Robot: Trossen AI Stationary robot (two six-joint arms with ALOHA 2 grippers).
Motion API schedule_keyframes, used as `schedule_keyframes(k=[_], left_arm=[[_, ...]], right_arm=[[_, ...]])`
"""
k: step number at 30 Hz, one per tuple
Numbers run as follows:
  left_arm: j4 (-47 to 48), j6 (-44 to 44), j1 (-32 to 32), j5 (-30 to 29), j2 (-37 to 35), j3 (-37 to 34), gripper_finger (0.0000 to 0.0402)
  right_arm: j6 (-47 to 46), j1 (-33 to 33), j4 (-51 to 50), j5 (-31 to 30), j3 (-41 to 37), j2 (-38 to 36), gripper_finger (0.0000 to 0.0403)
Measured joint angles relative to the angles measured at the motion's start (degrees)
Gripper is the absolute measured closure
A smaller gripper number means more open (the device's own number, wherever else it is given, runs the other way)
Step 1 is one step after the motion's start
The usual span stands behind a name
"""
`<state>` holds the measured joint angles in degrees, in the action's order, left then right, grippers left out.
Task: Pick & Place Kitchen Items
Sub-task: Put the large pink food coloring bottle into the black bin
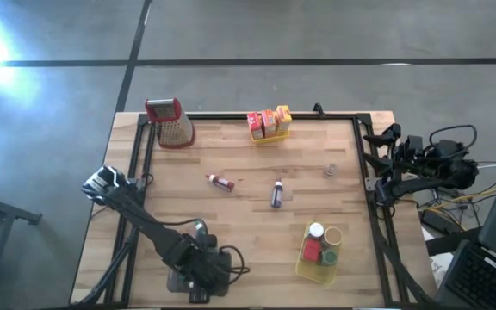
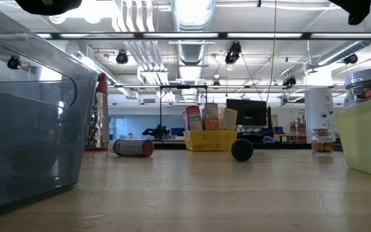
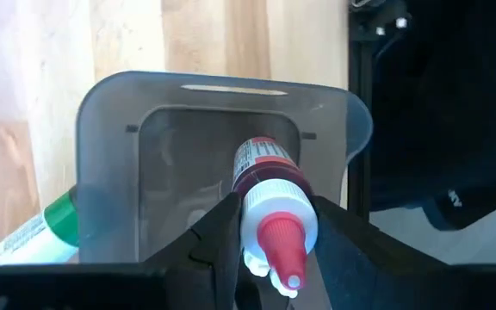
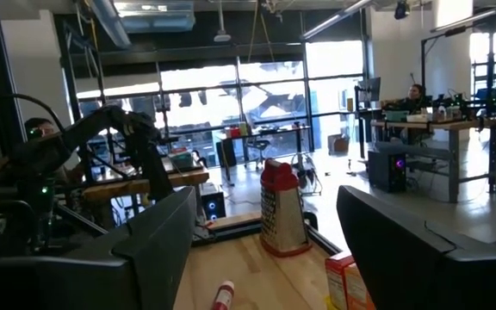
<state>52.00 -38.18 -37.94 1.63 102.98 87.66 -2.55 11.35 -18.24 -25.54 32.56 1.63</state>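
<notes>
Near front-left corner of wooden surface (image 1: 257,164):
Left pincer (image 3: 274,250): pinching small dark-red bottle with red nozzle cap (image 3: 269,202), held over translucent grey plastic bin (image 3: 110,155).
Beside bin: green-and-white bottle (image 3: 37,237) lying on surface.
Right pincer (image 4: 265,250): spread, holding nothing, at right edge of surface.
Mid-surface: red-capped bottle (image 1: 220,182) and dark bottle (image 1: 276,193) lying apart.
Far edge: orange and yellow boxes (image 1: 269,122) in yellow basket (image 2: 210,140); metal grater with red handle (image 1: 170,122).

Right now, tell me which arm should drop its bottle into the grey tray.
Left. The left gripper already holds a red-capped bottle directly over the grey tray, likely ready to release. The right gripper waits empty at the table's right edge.
</notes>
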Motion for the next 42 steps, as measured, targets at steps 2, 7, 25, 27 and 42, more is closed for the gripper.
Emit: schedule_keyframes(k=[2, 7, 25, 27, 42], left_arm=[[0.0, 1.6, -0.3, 0.0, 0.0, 0.0, 0.0271], [-0.6, 4.1, -0.8, 0.0, 0.4, 0.0, 0.0271], [-2.3, 11.5, -1.3, 0.7, 2.4, -0.1, 0.0271], [-2.4, 12.9, -1.4, 0.9, 2.4, -0.1, 0.0271], [-2.7, 15.9, -1.5, 2.9, 2.5, -1.8, 0.0271]], right_arm=[[0.1, 0.0, 0.0, 0.0, 0.0, 0.0, 0.0119], [0.2, 0.0, 0.0, 0.0, 0.0, 0.0, 0.0104], [0.0, 0.0, 0.0, 0.0, 0.0, 0.0, 0.0050], [0.1, 0.0, 0.0, 0.0, 0.0, 0.0, 0.0046], [0.2, 0.0, 0.0, 0.0, 0.0, 0.0, 0.0075]])
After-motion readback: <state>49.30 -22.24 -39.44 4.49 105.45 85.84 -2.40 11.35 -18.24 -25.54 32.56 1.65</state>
